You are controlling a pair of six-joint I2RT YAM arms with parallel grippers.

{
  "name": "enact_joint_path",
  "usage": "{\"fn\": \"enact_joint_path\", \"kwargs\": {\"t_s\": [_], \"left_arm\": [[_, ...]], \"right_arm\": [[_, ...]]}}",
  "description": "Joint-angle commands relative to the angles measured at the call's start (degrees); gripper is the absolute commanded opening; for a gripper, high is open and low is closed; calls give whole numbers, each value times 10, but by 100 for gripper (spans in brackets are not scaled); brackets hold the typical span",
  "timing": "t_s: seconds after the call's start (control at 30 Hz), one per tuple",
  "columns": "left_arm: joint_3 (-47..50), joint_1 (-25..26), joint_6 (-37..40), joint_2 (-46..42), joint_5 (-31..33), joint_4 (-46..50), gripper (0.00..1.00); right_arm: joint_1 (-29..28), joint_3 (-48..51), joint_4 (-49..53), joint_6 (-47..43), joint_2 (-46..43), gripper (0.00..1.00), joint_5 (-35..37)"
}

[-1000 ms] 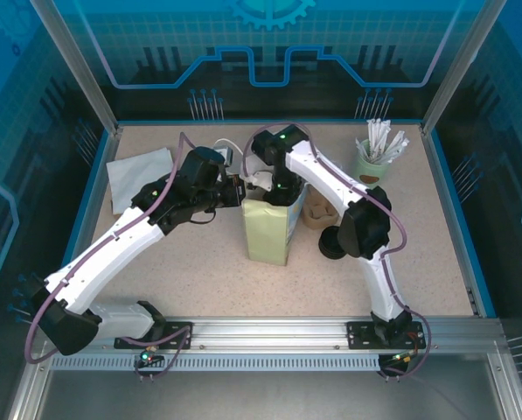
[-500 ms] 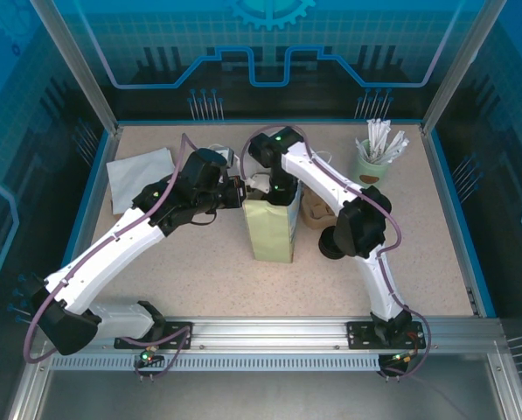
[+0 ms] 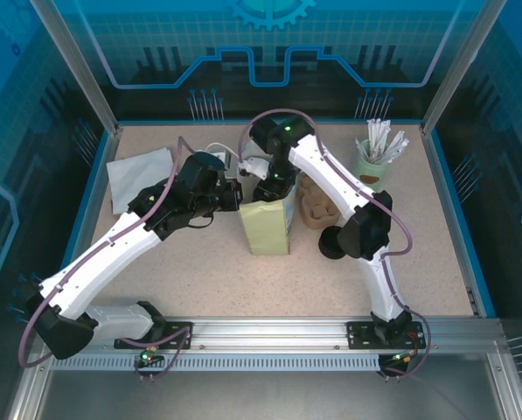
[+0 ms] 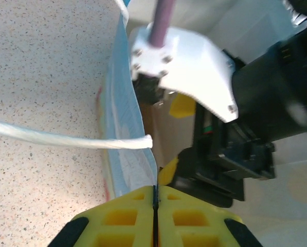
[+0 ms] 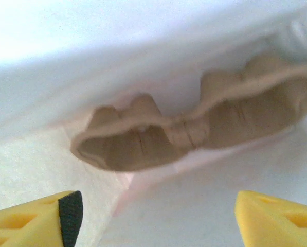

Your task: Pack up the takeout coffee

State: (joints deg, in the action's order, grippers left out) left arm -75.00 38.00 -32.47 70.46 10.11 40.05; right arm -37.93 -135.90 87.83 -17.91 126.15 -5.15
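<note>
Our left tool (image 4: pixel 154 208) is clenched on the top edge of the paper bag (image 3: pixel 265 229). Its two yellow fingers (image 4: pixel 125 213) are pressed flat together with the thin paper rim caught between them, and the bag's white cord handle (image 4: pixel 66 138) trails off to one side over the speckled table (image 3: pixel 199 262). Our right tool (image 5: pixel 153 218) is released: its yellow fingertips stand wide apart at the lower corners of the wrist view with nothing between them. Beneath it we see a brown moulded cup carrier (image 5: pixel 189 131) lying between pale paper walls, apart from both fingertips. From above, the bag stands upright near the middle of the table, with the left arm reaching its rim from the left and the right arm coming down over its mouth from behind. Just right of the bag a second brown moulded tray (image 3: pixel 317 208) sits on the table, and beside that a dark round thing (image 3: pixel 332 243) we cannot make out. A green cup of sticks (image 3: pixel 376 162) stands at the far right, and a grey sheet (image 3: pixel 138 179) lies at the far left.
</note>
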Motion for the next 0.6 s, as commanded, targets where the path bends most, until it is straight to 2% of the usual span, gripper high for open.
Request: {"fn": "enact_joint_path", "kwargs": {"t_s": [0.0,0.23,0.43,0.57], "left_arm": [[12,5,4,-18,19,10,9],[15,5,-1,-19,20,13,9],[19,5,-8,-17,32,14,10],[25,5,-15,-18,44,16,17]], "right_arm": [[3,-34,-1,10,-39,82,-35],[24,-47,-60,50,-87,83,-105],[37,-48,-113,91,-128,83,-127],[52,-37,-151,123,-170,83,-115]]}}
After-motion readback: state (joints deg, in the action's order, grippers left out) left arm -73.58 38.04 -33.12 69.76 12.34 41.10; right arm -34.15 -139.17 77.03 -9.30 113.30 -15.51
